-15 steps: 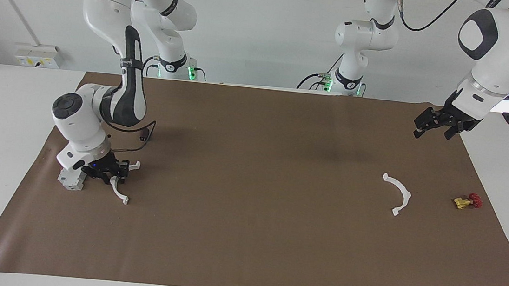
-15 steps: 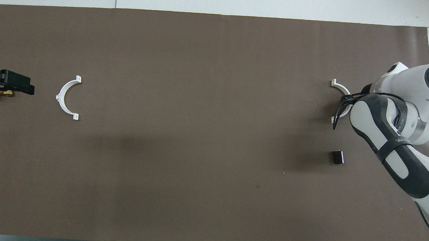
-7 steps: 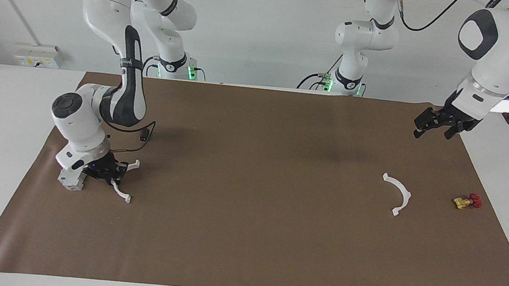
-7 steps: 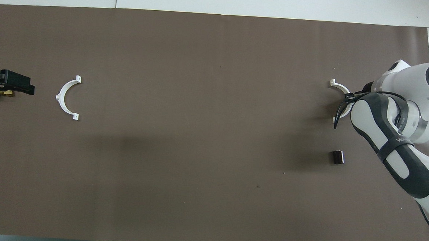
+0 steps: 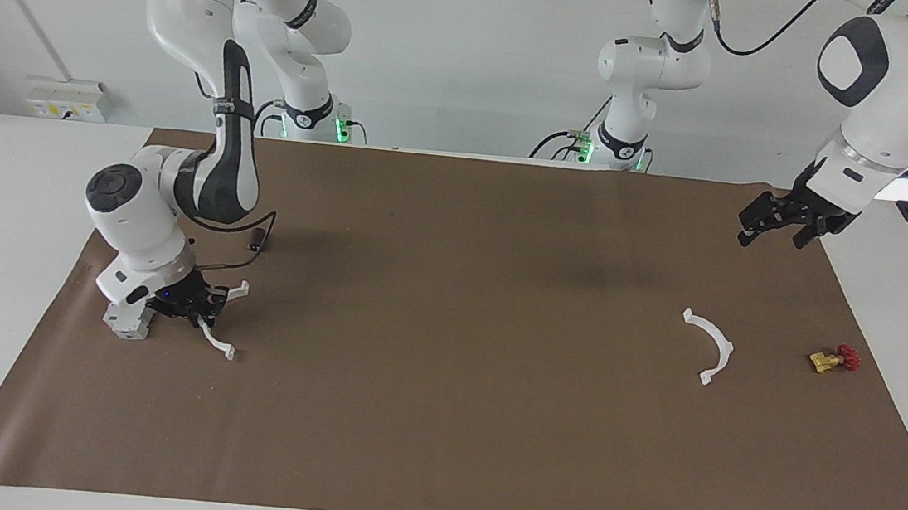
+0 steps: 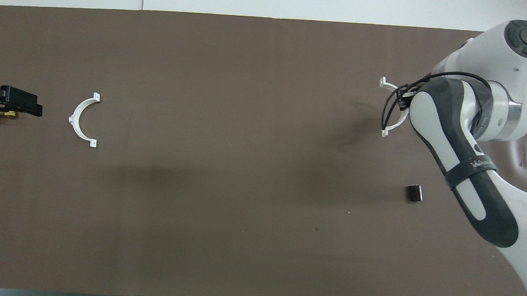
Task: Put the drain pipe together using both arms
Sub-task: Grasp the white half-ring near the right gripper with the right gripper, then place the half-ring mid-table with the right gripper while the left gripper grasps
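The drain pipe lies in two white half-ring pieces. My right gripper (image 5: 195,307) is shut on one half-ring (image 5: 217,342) at the right arm's end of the brown mat, low over it; in the overhead view that half-ring (image 6: 387,87) pokes out from under the arm, which hides the gripper. The other half-ring (image 5: 715,348) (image 6: 79,120) lies flat on the mat toward the left arm's end. The left gripper (image 5: 771,234) (image 6: 24,101) hangs open and empty in the air over that end's edge, waiting.
A grey boxy block (image 5: 128,322) sits right beside the right gripper at the mat's edge. A small dark cylinder (image 5: 258,243) (image 6: 414,193) stands nearer the robots than the held piece. A yellow and red valve (image 5: 834,358) lies beside the free half-ring.
The right gripper closed on its half-ring and raised it slightly; wrist and piece shifted a little. The left arm and the free half-ring have not moved.
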Controlling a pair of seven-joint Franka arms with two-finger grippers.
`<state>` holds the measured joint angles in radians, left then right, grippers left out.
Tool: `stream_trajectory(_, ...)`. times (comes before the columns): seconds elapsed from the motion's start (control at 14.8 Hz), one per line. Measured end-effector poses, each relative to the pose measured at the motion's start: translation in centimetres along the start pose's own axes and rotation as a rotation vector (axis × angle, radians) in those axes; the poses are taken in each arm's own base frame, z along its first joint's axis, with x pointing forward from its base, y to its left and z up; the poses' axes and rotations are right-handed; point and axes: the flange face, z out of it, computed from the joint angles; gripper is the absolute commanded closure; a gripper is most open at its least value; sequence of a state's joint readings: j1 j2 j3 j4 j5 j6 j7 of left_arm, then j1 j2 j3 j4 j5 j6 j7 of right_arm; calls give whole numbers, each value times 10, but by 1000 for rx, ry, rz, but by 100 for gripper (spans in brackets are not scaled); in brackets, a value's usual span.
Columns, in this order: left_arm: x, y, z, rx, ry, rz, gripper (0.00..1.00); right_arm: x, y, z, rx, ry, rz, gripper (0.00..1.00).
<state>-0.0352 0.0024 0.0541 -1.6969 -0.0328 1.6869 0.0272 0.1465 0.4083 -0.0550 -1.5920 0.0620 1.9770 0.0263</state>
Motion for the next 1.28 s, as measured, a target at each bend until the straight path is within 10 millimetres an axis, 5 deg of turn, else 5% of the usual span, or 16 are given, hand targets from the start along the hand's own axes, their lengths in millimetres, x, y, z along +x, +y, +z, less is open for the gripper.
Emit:
stream_trajectory(0.13, 0, 0, 0, 0, 0, 0, 0, 0, -90, -6, 0, 11, 39, 100)
stream_trajectory(0.34, 0, 2, 0, 0, 0, 3, 0, -16, -205, 19, 8, 47, 48, 100)
stream_trajectory(0.47, 0, 2, 0, 0, 0, 3, 0, -18, -241, 38, 26, 92, 44, 100)
stream_trajectory(0.94, 6, 2, 7, 1, 53, 2, 0, -20, -256, 67, 20, 90, 35, 98)
stream_trajectory(1.28, 22, -15, 54, 8, 84, 11, 0, -24, -252, 89, 1, 58, -59, 98)
